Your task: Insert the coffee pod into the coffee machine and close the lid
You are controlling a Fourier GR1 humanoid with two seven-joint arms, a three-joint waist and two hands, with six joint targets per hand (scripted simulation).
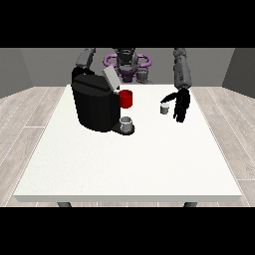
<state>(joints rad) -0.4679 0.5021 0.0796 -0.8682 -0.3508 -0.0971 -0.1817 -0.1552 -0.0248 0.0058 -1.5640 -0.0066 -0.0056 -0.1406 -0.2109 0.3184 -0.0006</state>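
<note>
While the hand at the view's right [181, 103] hangs open beside the coffee pod [164, 108], well right of the coffee machine [95, 103], a careless reach could topple it.

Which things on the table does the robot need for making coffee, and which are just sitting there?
For the job:
- coffee pod, small and pale, beside the hand at the view's right
- coffee machine, black
- its lid, tilted up
- its red pod holder, under the lid

Just sitting there:
- grey cup on the machine's base
</note>
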